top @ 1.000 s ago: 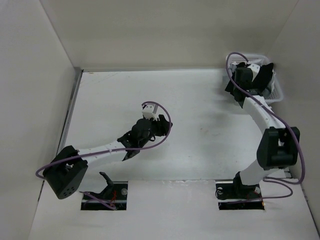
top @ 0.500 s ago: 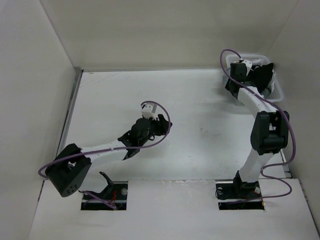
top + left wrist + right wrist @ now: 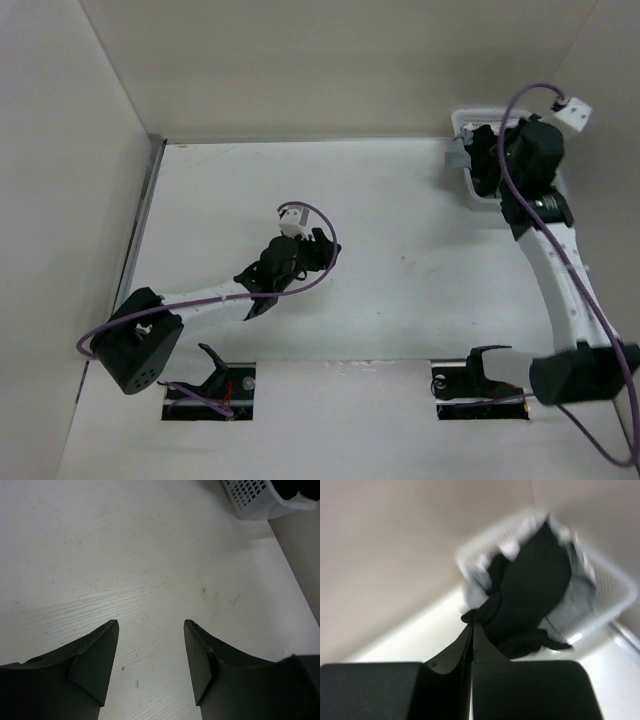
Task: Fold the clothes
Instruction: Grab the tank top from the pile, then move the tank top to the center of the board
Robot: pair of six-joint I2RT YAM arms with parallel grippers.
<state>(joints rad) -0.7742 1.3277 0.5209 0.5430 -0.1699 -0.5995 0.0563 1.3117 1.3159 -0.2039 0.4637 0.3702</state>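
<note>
In the right wrist view the black T-shirt (image 3: 530, 590) spills out of a white basket (image 3: 615, 592). My right gripper (image 3: 472, 625) is shut, its tips pinching an edge of that black cloth, which stretches from the basket to the jaws. From above, the right gripper (image 3: 478, 160) hangs over the basket (image 3: 462, 124) at the back right; there the shirt blends with the black wrist. Over bare table near the middle, my left gripper (image 3: 151, 622) (image 3: 318, 246) stands open with nothing between its fingers.
Light grey (image 3: 570, 605) and white (image 3: 480, 587) garments lie in the basket under the black shirt. The basket (image 3: 255, 497) sits in the back right corner against the walls. White walls close the table on the left, back and right.
My right gripper has shut on the black shirt, and the right arm has swung up and outward over the basket. The left arm has barely moved.
</note>
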